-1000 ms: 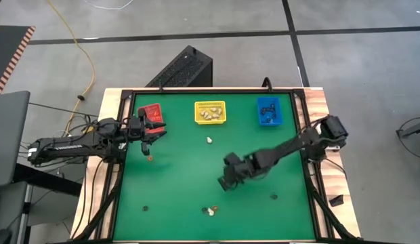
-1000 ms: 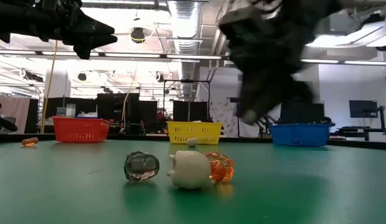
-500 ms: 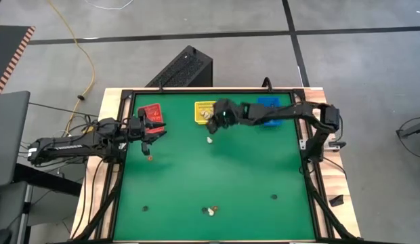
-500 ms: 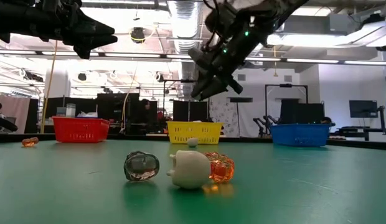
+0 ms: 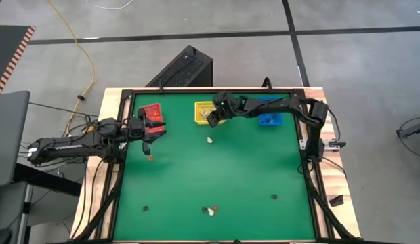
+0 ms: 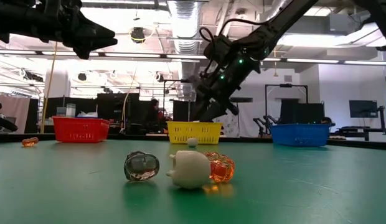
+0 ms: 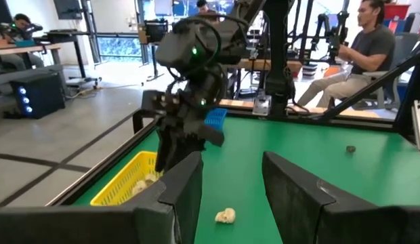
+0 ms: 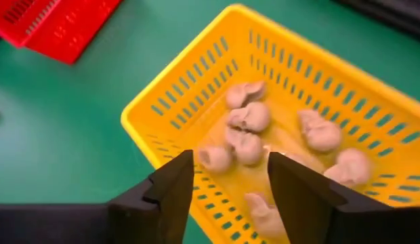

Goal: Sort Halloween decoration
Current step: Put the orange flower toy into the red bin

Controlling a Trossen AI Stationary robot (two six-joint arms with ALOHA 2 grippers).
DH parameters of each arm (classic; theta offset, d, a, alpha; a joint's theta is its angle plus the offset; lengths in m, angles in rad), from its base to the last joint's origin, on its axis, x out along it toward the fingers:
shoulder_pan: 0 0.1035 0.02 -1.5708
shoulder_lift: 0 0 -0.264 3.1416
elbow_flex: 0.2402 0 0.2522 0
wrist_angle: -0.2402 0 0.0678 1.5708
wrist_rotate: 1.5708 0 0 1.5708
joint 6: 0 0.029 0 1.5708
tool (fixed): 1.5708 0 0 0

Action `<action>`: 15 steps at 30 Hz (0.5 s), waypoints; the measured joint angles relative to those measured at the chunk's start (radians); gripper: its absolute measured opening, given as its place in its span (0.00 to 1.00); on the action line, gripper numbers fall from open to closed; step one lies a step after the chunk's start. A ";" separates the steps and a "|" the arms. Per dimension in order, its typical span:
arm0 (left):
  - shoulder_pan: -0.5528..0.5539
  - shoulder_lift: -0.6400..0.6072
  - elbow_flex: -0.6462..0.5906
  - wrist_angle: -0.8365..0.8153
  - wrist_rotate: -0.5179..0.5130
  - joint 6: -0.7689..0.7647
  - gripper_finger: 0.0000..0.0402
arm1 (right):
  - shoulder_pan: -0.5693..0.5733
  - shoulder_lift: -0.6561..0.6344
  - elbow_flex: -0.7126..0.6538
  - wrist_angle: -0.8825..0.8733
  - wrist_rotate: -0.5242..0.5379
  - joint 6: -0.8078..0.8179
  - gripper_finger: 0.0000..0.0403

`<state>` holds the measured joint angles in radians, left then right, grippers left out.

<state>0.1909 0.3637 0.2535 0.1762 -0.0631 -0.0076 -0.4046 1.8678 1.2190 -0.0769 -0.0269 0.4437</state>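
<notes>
Right gripper [image 5: 213, 116] hangs over the yellow bin [image 5: 204, 115] at the table's [image 5: 217, 176] far edge, its fingers [image 8: 175, 184] spread apart with nothing between them, above the cream-white skull trinkets [image 8: 247, 116] lying inside that bin. Left gripper [image 5: 150, 129] waits with its fingers parted and empty just in front of the red bin [image 5: 151, 110], above an orange trinket [image 5: 149, 158]; the blue bin [image 5: 267, 119] sits to the right. Smaller still, a cream skull [image 5: 209, 140] lies before the yellow bin, and a clear, a cream and an orange piece [image 6: 219, 168] cluster near the front edge.
</notes>
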 joint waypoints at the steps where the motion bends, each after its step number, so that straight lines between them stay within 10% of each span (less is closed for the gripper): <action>1: 0.000 0.000 0.000 -0.003 -0.002 0.000 0.35 | -0.006 -0.008 0.000 -0.003 -0.002 0.000 0.56; 10: 0.000 0.000 0.000 -0.056 0.162 0.068 0.35 | 0.062 -0.224 0.000 -0.210 0.019 -0.058 0.57; 15: -0.001 0.019 0.000 -0.055 0.184 0.072 0.35 | 0.290 -0.291 -0.089 -0.167 0.284 -0.037 0.56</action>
<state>0.1902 0.3829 0.2535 0.1217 0.1206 0.0643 -0.1148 1.5772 1.1300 -0.2435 0.2569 0.4065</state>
